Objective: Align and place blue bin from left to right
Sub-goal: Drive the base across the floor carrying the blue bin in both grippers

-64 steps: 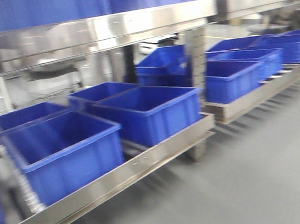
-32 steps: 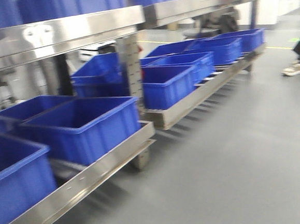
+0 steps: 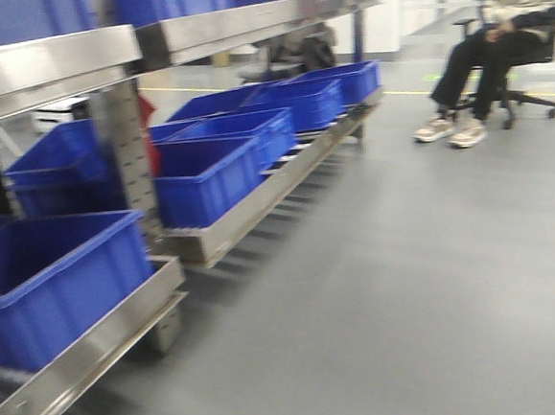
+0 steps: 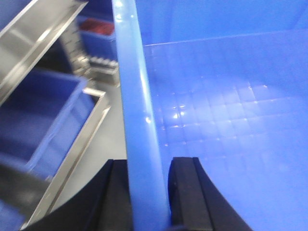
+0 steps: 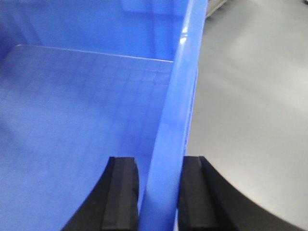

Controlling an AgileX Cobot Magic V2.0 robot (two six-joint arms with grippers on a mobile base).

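I carry a blue bin between both arms. In the left wrist view its pale blue left rim [image 4: 137, 96] runs up between the black fingers, and my left gripper [image 4: 149, 166] is shut on it, with the gridded bin floor [image 4: 226, 110] to the right. In the right wrist view my right gripper [image 5: 161, 163] is shut on the bin's right rim [image 5: 180, 86], with the bin's inside [image 5: 72, 106] to the left. The front view shows neither the carried bin nor the grippers.
A steel rack [image 3: 87, 347] runs along the left, with blue bins [image 3: 52, 278] [image 3: 203, 175] on its low shelf and more in a row behind [image 3: 330, 83]. Grey floor [image 3: 389, 285] spreads to the right. A person sits on a chair [image 3: 496, 46] at the far right.
The front view has swung right along the rack. The near bins have slid off to the left of the frame, and the seated person has come into view.
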